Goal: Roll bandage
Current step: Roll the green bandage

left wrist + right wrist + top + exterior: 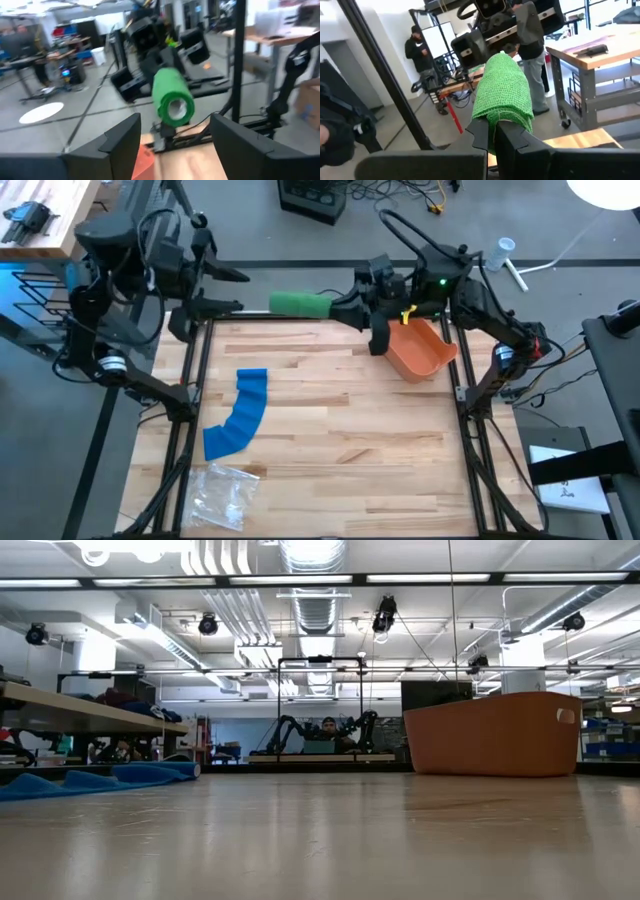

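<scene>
Nearest, a plastic bag (pixel 225 495) and blue bandage (pixel 240 413) lie on the table (pixel 330 440). Farther back, the right gripper (pixel 340 308) clenches the green bandage roll (pixel 299 304); the left gripper (pixel 230 290), jaws apart, faces it without touching.

Green bandage roll (pixel 299 304), rolled tight, lying level, clamped at one end in the right hand (pixel 343 310), above the bench's far edge.
</scene>
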`<state>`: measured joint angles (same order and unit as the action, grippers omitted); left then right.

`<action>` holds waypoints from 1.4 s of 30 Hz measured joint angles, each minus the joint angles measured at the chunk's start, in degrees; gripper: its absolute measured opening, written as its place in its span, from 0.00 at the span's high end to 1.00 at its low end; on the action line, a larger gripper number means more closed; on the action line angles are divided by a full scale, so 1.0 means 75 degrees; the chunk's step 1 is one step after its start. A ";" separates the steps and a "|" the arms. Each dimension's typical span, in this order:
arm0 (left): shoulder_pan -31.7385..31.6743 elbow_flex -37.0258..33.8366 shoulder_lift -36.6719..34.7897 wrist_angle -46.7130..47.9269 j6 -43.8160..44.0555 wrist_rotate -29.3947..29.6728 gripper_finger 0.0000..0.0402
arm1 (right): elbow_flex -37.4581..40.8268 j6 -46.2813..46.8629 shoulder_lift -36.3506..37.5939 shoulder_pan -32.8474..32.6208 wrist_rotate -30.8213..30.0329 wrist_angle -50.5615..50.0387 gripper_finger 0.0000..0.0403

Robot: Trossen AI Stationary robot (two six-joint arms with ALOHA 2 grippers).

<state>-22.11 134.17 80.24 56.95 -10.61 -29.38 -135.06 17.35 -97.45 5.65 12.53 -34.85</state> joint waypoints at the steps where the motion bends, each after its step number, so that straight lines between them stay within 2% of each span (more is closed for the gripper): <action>1: 0.0000 -0.0016 0.0049 -0.0111 0.0040 -0.0133 0.44 | 0.0000 -0.0059 -0.0001 0.0000 0.0006 -0.0005 0.99; 5: 0.0127 -0.0051 0.0254 -0.0272 0.0024 -0.0406 0.47 | 0.0000 -0.0192 -0.0054 0.0000 0.0002 0.0011 0.99; 13: 0.0297 -0.0058 0.0614 -0.0271 -0.0685 -0.0369 0.52 | 0.0006 0.0345 -0.0117 -0.0013 0.0031 0.0000 0.99; 24: 0.0291 -0.0058 0.0447 -0.0213 -0.1321 -0.0353 0.56 | 0.0006 0.0708 -0.0122 -0.0070 0.0835 0.0022 0.99; 33: 0.0383 -0.0061 0.0600 -0.0213 -0.1354 -0.0406 0.58 | 0.0006 0.0753 -0.0122 -0.0042 0.0935 0.0070 0.99; 42: 0.0428 -0.0059 0.0753 -0.0210 -0.1700 -0.0461 0.62 | 0.0007 0.1730 -0.0108 0.0002 0.0946 0.0056 0.99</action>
<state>-18.90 133.72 85.89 55.37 -23.35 -32.84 -135.01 30.32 -98.26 5.66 19.62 -34.43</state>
